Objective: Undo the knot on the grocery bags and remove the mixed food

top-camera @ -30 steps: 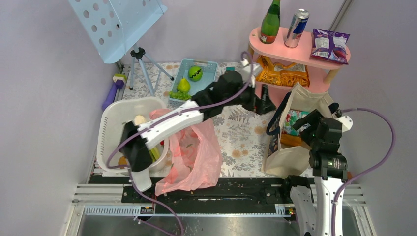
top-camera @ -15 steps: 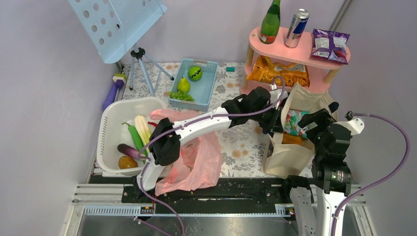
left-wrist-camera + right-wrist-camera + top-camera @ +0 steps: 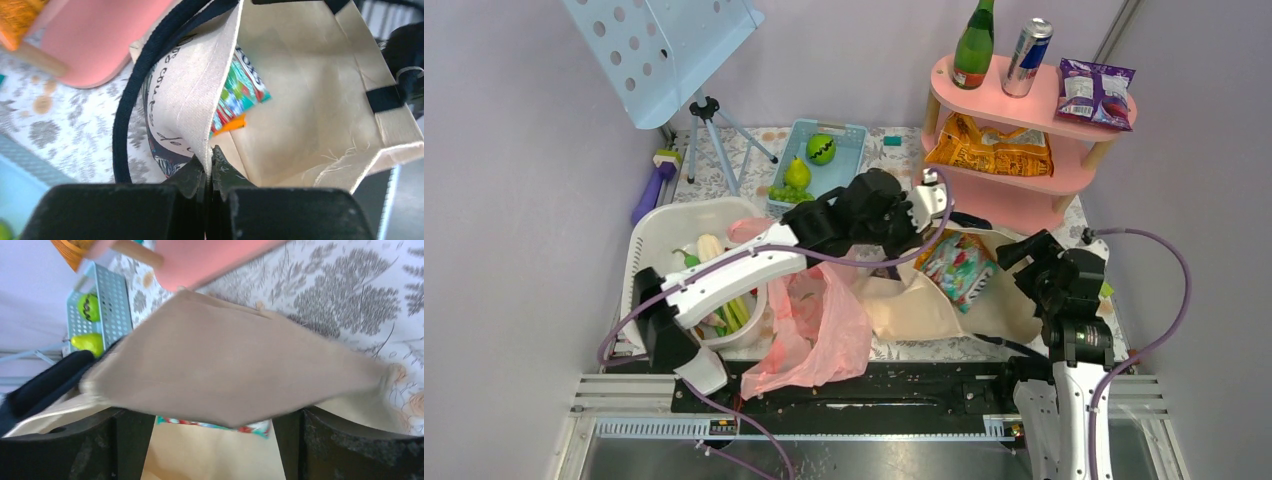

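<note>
one pink rack (image 3: 1014, 183) just behind slumped tote (image 3: 914, 305)

Left arm (image 3: 744, 265) stretched forward and rightward, left gripper (image 3: 209, 161) pinched tight on tote (image 3: 300, 100) edge. Right arm (image 3: 1079, 345) upright, right gripper (image 3: 210, 416) fingers spread wide.

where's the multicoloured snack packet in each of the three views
Top external: multicoloured snack packet right of centre, in the mouth of the canvas tote.
Left wrist: packet upper centre, inside the tote, past the wall the left end effector pinches.
Right wrist: thin strip at bottom centre, under the tote's cloth.
Shared landmark: the pink shelf.
</note>
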